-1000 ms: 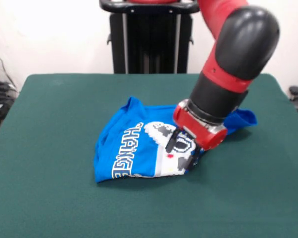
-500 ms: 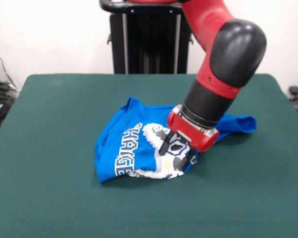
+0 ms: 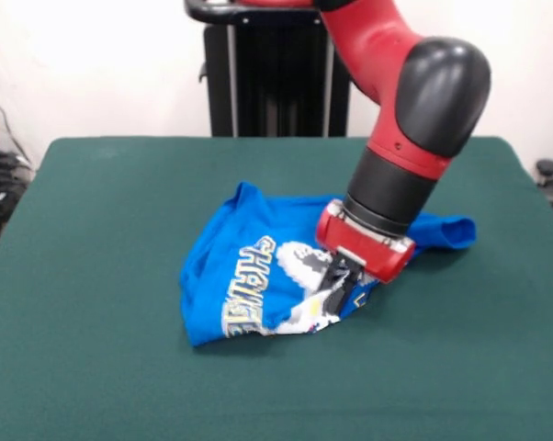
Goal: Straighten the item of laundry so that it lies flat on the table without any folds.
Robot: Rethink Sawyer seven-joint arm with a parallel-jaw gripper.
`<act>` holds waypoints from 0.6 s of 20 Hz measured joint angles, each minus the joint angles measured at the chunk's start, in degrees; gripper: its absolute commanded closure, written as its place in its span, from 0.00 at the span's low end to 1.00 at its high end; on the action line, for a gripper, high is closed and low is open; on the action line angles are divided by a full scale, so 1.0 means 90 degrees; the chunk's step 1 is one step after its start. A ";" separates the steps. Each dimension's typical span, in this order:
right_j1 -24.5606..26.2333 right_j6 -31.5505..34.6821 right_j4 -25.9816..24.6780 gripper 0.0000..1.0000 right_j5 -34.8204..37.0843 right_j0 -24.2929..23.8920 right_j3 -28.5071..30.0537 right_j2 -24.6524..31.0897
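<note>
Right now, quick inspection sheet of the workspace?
Surface: green table, bare apart from the shirt.
Job's things: blue T-shirt crumpled, folds across the print, one sleeve trailing out past the arm; not flat.
Clutter: nothing seen.
Grippers: gripper down on the shirt's near edge; whether the jaws are open or shut can't be told.
Cables: some at the picture's left edge, off the table.
Surroundings: black pedestal, pale wall behind.
</note>
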 measured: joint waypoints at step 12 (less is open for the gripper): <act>0.0162 0.0223 -0.0886 1.00 -0.0143 0.0429 -0.0045 -0.0655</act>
